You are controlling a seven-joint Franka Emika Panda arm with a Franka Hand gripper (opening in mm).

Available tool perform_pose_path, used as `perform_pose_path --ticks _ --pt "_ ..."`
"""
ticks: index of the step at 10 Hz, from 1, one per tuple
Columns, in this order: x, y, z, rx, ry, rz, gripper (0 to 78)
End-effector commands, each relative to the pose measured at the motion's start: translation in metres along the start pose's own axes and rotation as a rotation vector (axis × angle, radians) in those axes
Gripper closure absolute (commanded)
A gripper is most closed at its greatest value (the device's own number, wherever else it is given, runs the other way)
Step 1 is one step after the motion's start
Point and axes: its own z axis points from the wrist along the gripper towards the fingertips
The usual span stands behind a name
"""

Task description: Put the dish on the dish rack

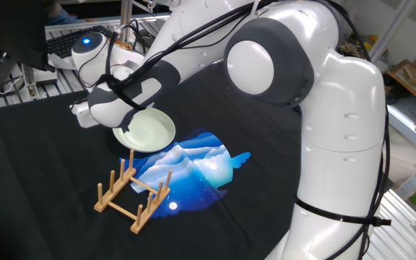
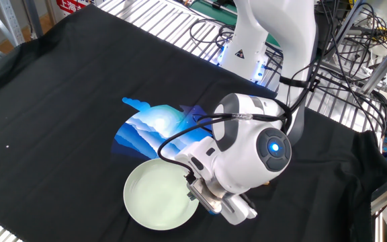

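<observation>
My claw [image 2: 192, 189] is low over the near rim of the dish [image 2: 154, 196], on the side of the plate that faces my wrist; in the other fixed view the fingers sit at the plate's 3 o'clock edge; whether they are clenched on the rim or merely straddling it I cannot tell, since my own wrist housing covers the tips in both views.

The dish [image 1: 149, 130] lies flat on the black cloth of the desk [image 1: 35, 166], bowl side up, just beside the blue printed patch [image 1: 193, 167]; it appears unlifted, though the rim under my wrist is hidden.

The dish rack [image 1: 131, 195] stands upright on the same cloth, apart from the plate, with the blue patch along one side of it; in one fixed view it lies at about 6 o'clock from the dish; it does not show in the other fixed view.

Governing relation: the plate is directly under my claw, the rack is toward 6 o'clock of it in that view; the rack's rails run roughly from 1 o'clock to 7 o'clock, and the slots between pegs cross that line.

Judgement: the step in hand is securing the rim; the plate must then be raised, tipped on edge, and carried to the rack so its plane lines up with a slot; a flat or skewed plate would strike the pegs.
</observation>
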Motion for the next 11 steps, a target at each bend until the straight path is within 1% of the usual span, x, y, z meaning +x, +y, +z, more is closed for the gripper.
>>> perform_pose_path --ticks 1,4,7,11 --pt "0.003 0.011 -0.001 0.045 -0.022 0.008 76.4" --pt "0.007 0.017 0.001 0.045 -0.025 0.021 76.4" --pt "0.006 0.02 0.003 0.045 -0.027 0.025 76.4" --pt "0.007 0.029 0.0 0.049 -0.024 0.028 76.4"
